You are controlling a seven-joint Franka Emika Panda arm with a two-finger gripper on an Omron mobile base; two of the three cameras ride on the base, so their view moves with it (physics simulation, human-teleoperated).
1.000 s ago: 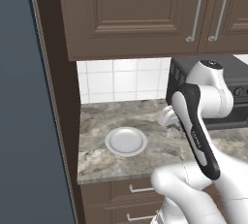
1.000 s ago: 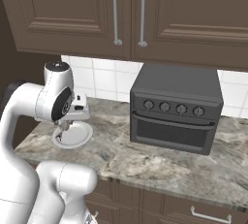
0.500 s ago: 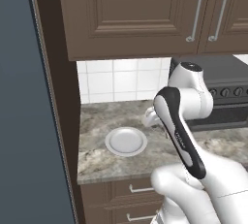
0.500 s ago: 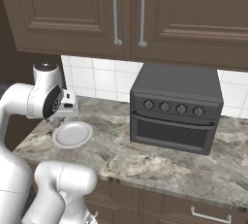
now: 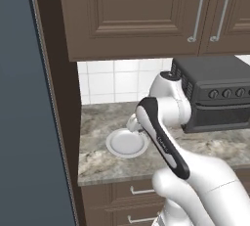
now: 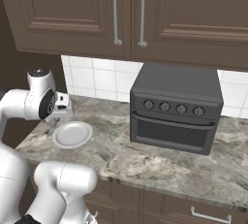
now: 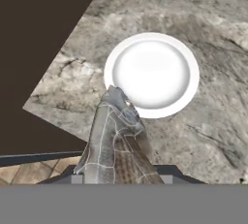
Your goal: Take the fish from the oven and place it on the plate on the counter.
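On the grey-beige speckled stone counter [image 5: 210, 146], near its left end, sits the round pale white plate [image 5: 127, 143] with a raised rim. Its inside is bare in all three views. The plate lies close to the front edge of the counter, beside the tall dark brown wooden side panel [image 5: 58, 107].

The white robot arm reaches over this part of the counter, and its gripper [image 6: 54, 127] hangs just above the left side of the plate in the right base view. In the hand view, a grey, scaly fish [image 7: 116, 143] rises from the bottom of the picture, where the gripper is, and its head reaches to the near rim of the plate [image 7: 151, 75]. The gripper holds the fish, with its jaws closed partway around the body. The fingers themselves are hidden behind the fish. The fish is above the counter, at the edge of the plate, and I cannot tell if it touches the rim.

To the right on the counter, well apart from the plate, stands a small black toaster oven [image 6: 175, 107] with four round knobs; its door is closed. Above hang brown wooden cabinets [image 6: 121, 14] with long silver handles.
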